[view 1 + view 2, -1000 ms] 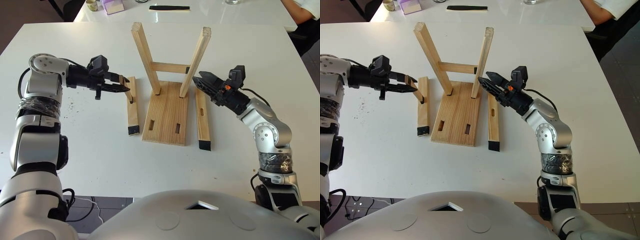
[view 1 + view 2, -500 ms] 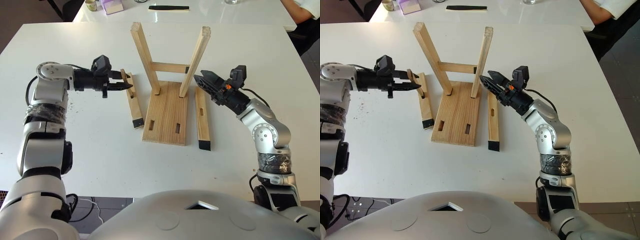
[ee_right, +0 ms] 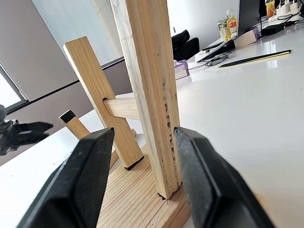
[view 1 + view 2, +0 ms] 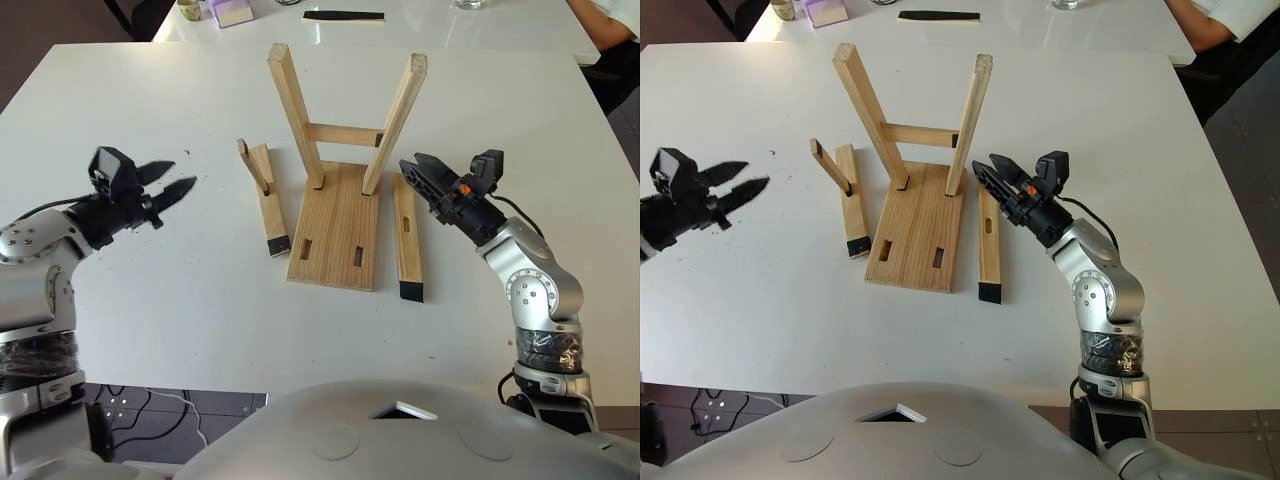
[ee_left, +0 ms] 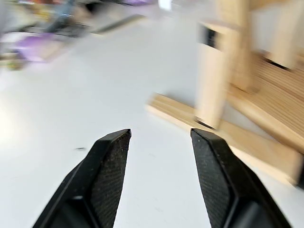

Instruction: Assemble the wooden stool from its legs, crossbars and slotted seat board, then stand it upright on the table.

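The seat board [image 4: 335,228] is pale bare wood, matt, with grain running lengthwise. Near the right claw [image 4: 414,166] its face looks ribbed and slightly rough. The upright leg [image 3: 147,95] just ahead of that claw is the same unvarnished wood, flecked with small dark marks along one edge. The loose leg [image 4: 405,238] beside that claw has a matt black end. The fingers [image 3: 90,175] are matt black plastic, and those of the left claw [image 5: 160,134] carry a fine grainy texture. The desk [image 4: 200,290] is white and smooth, with a soft sheen.
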Available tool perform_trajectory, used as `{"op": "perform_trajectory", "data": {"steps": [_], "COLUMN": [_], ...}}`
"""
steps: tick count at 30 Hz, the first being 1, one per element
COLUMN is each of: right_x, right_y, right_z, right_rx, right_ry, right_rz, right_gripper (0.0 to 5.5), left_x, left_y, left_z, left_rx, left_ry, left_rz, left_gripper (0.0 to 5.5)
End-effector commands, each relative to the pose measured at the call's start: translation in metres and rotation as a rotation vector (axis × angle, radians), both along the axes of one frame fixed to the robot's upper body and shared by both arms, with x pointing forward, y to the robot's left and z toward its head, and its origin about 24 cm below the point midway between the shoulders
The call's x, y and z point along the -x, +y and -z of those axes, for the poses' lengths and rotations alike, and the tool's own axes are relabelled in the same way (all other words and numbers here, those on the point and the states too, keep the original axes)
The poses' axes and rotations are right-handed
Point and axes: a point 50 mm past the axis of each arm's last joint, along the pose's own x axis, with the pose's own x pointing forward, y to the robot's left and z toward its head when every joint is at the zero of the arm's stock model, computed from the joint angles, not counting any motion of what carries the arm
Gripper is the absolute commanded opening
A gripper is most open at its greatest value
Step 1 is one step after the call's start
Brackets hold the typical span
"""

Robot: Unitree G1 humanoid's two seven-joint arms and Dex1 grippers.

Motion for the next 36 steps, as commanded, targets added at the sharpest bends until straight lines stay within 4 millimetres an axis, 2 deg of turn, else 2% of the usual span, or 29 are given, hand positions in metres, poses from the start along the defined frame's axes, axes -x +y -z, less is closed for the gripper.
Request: {"op": "perform_trajectory", "data": {"steps": [1, 3, 6, 8, 14, 18, 23, 27, 30, 36], "right_x": [-0.006, -0.011, -0.021, -0.025, -0.028, -0.026, -0.025, -0.026, -0.028, -0.032], "right_y": [-0.006, -0.001, 0.007, 0.011, 0.021, 0.023, 0.023, 0.023, 0.021, 0.02], "right_z": [-0.007, -0.01, -0.014, -0.016, -0.013, -0.009, -0.006, -0.003, 0.0, 0.002], "right_rx": [0.007, 0.013, 0.021, 0.022, 0.031, 0.032, 0.03, 0.034, 0.043, 0.054], "right_ry": [0.013, 0.011, 0.002, -0.005, -0.001, 0.002, 0.008, 0.015, 0.024, 0.03], "right_rz": [0.022, -0.003, -0.035, -0.043, -0.061, -0.053, -0.037, -0.033, -0.031, -0.033], "right_gripper": [2.31, 2.31, 2.31, 2.31, 2.31, 2.31, 2.31, 2.31, 2.31, 2.31], "left_x": [-0.026, -0.033, -0.049, -0.058, -0.075, -0.076, -0.076, -0.079, -0.074, -0.073], "left_y": [-0.071, -0.098, -0.119, -0.125, -0.134, -0.136, -0.142, -0.14, -0.137, -0.143], "left_z": [-0.026, -0.029, -0.044, -0.055, -0.068, -0.07, -0.053, -0.024, -0.005, 0.033], "left_rx": [0.356, 0.434, 0.55, 0.569, 0.576, 0.565, 0.531, 0.512, 0.469, 0.473], "left_ry": [-0.307, -0.329, -0.37, -0.402, -0.449, -0.458, -0.398, -0.285, -0.231, -0.059], "left_rz": [-0.42, -0.465, -0.544, -0.568, -0.597, -0.602, -0.582, -0.634, -0.677, -0.692], "left_gripper": [2.33, 2.33, 2.33, 2.33, 2.33, 2.33, 2.33, 2.33, 2.33, 2.33]}}
